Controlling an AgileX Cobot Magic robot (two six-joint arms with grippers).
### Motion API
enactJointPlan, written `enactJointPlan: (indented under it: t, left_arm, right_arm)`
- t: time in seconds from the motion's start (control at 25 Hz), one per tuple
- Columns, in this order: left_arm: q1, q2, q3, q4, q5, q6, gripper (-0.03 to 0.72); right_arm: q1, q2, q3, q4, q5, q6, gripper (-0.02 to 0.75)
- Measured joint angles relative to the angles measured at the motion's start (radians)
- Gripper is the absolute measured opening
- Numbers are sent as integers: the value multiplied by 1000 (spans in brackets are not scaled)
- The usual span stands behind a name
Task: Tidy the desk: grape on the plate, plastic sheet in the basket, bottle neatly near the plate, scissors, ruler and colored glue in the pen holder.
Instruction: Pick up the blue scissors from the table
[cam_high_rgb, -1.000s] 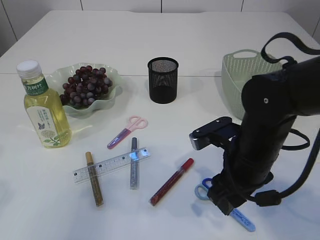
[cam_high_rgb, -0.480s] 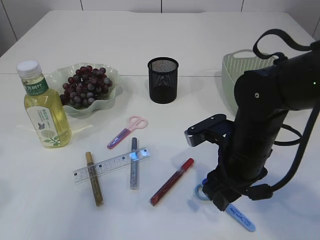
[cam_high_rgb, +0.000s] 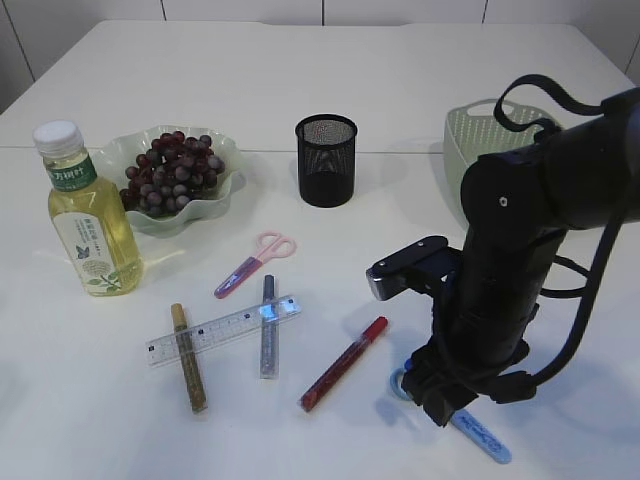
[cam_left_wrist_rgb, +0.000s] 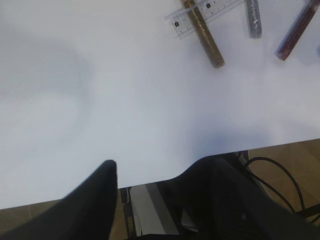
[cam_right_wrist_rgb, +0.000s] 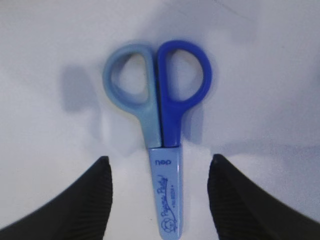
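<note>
Blue scissors (cam_right_wrist_rgb: 162, 150) lie closed — between spread jaws.

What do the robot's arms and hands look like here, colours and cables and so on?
The right arm is matte black with thick rounded links, a boxy black camera module on its side and black cables looping around it. The right hand has two dark fingers with ribbed inner pads. The left hand shows plain black fingers.

We are seeing smooth, glossy plastic on the blue scissors (cam_right_wrist_rgb: 159, 130), black wire mesh on the pen holder (cam_high_rgb: 326, 160), perforated matt green plastic on the basket (cam_high_rgb: 470, 150), and a smooth matt white table (cam_high_rgb: 400, 70).
</note>
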Motion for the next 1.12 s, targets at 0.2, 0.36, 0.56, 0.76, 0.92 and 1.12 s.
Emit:
enactJointPlan:
  t: [0.2,0.36,0.56,0.76,0.92,1.12]
  left_arm:
    - [0,0,0,0,2,0,435]
    - [0,0,0,0,2,0,435]
    - [0,0,0,0,2,0,435]
    - [0,0,0,0,2,0,435]
    - [0,0,0,0,2,0,435]
    - [0,0,0,0,2,0,435]
  right_arm:
    - [0,1,0,5,-7,0,477]
    - [0,23,0,10,-9,0,477]
    - [0,38,0,16,-9,-1,477]
    - [0,52,0,16,-16,-1,477]
    - [0,59,0,16,-16,-1,477]
    - [0,61,-2,17,-16,-1,476]
